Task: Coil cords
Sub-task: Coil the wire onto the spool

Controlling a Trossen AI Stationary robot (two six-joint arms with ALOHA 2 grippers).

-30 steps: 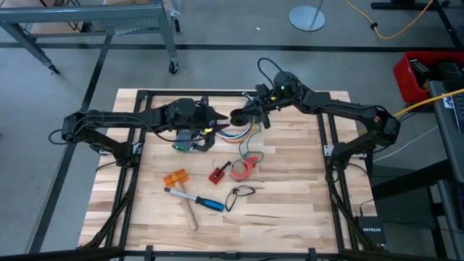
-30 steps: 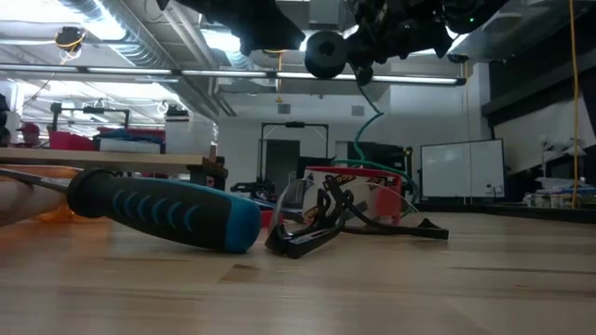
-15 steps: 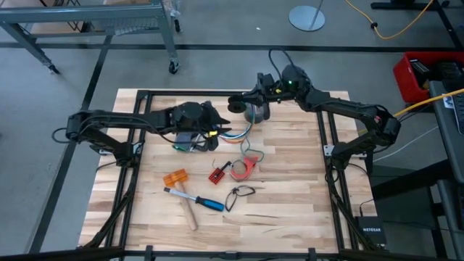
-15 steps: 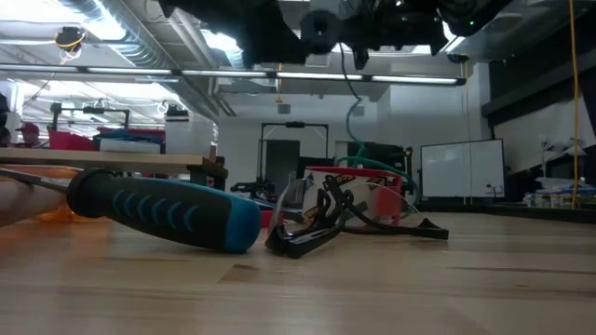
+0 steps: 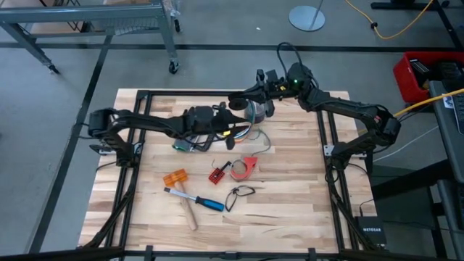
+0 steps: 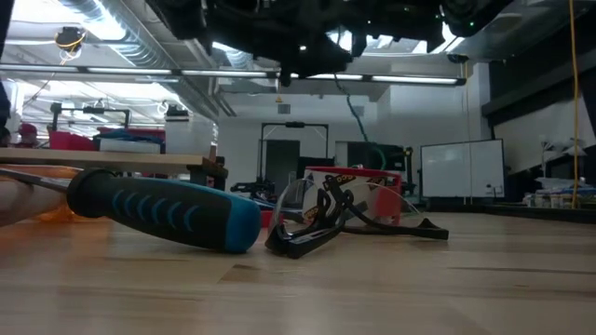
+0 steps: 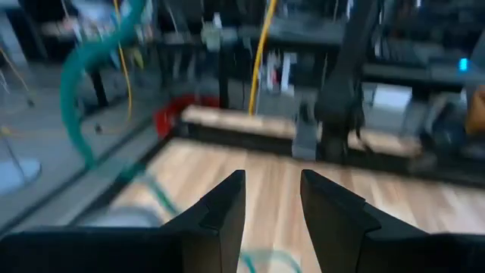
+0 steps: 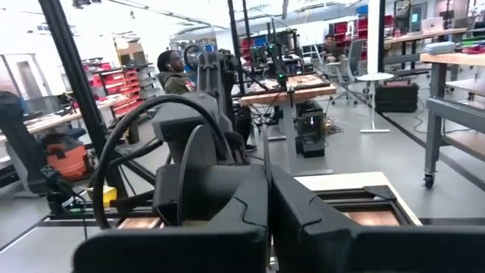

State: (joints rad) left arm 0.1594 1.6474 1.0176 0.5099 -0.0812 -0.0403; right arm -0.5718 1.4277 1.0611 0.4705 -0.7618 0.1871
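The cords (image 5: 246, 135) lie at upper centre of the counter (image 5: 290, 203). The left gripper (image 5: 226, 129) is narrowly parted beside them; the right gripper (image 5: 243, 100) is closed on nothing. Being light and limp, they are best pinched mid-bundle.

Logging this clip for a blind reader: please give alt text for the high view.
Both arms meet over the table's far middle, the left tool and right tool above the loose cords. Nearer lie a red tape roll, an orange block and a blue-handled screwdriver.
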